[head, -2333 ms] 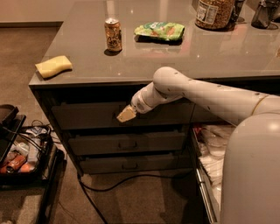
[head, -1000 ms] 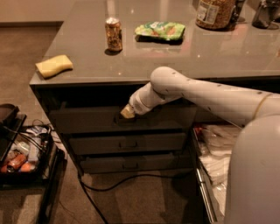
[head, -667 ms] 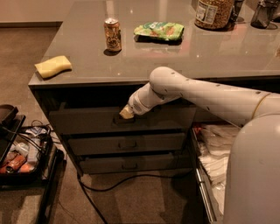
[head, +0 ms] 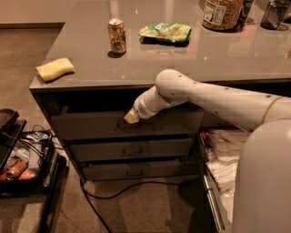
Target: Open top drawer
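The top drawer [head: 86, 126] is the tallest of three grey fronts under the counter. It stands out a little from the cabinet, with a dark gap above it. Its small dark pull handle [head: 128, 124] is at the centre. My gripper [head: 131, 117] is at the end of the white arm, which reaches in from the right. It sits right at the handle, touching the upper edge of the drawer front. The inside of the drawer is hidden.
Two shorter grey drawers [head: 132, 149] lie below. On the counter [head: 227, 54] are a yellow sponge [head: 55, 69], a can [head: 117, 36], a green packet [head: 165, 32] and a jar [head: 222, 13]. A drawer holding white bags [head: 213, 182] stands open at right. A black bin [head: 22, 157] and a cable [head: 136, 185] are on the floor.
My gripper has shifted very slightly up and to the left and stays at the handle. The drawer front stands about where it was.
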You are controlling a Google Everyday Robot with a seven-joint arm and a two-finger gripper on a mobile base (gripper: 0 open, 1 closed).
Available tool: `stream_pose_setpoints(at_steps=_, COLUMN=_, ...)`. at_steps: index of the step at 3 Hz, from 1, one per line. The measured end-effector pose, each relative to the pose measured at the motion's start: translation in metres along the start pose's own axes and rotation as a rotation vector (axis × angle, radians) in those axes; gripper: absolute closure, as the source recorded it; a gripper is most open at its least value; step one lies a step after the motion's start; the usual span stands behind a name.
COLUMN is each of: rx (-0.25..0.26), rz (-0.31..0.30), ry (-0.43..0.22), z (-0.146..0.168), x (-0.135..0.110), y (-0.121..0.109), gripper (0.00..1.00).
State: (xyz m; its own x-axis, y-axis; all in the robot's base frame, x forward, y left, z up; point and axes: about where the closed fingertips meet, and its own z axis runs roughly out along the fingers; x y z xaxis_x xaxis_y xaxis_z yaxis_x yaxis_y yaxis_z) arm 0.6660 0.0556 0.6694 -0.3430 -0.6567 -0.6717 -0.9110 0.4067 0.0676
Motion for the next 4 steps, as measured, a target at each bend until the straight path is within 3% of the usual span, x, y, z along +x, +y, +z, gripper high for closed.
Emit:
stream_pose_setpoints(at_steps=1, rx=0.000, rz=0.000, ry=0.000, z=0.000, x=0.000, y=0.000, gripper=0.12)
stream_pose_setpoints(at_steps=2, rx=0.000, rz=0.000, ry=0.000, z=0.000, x=0.000, y=0.000, gripper=0.00)
stream_pose_setpoints(at_steps=4, rx=0.016, rz=-0.020, ry=0.023, z=0.001, x=-0.013, y=-0.006, gripper=0.00)
